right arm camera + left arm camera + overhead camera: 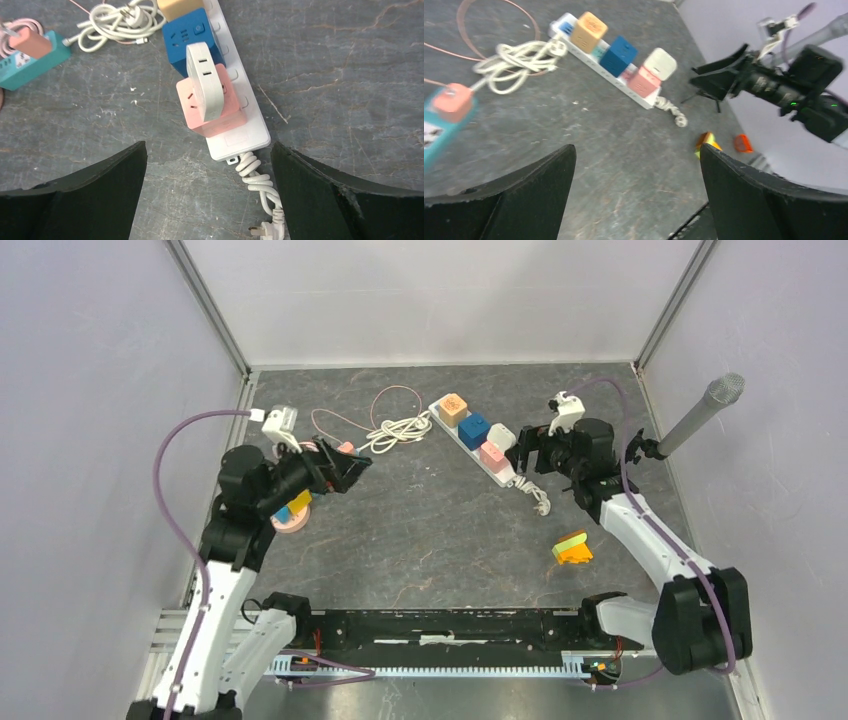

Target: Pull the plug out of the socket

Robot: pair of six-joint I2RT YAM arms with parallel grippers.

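**Plug still seated; both claws gaping, nothing gripped**

On the left, the left claw (355,472) hangs above the dark stone-patterned worktop (440,540) with its fingers spread wide and nothing between them. It is well apart from the long white power strip (252,127). Near it lies a teal rectangular socket block (35,67) with a salmon-pink plug (31,41) seated in it, and further along a loosely bundled white cable (120,22).

At centre the strip carries a row of cube adapters: a tan-orange one (453,407), a dark blue one (182,37), then a pale pink one (231,107). A rounded white plug (205,80) is pushed into the pink cube's top face. This is probably the plug meant, though the salmon one is also a candidate.

To the right, the right claw (208,146) hovers over the strip's cord end, fingers fully apart (one on either side of the pink cube in its own camera) and touching nothing. Further right a small yellow-and-orange block (572,548) lies alone.

As I judge it, the task has barely begun. Lowering the claw, closing on the plug, pulling it free and perhaps bracing the strip are all still to come.
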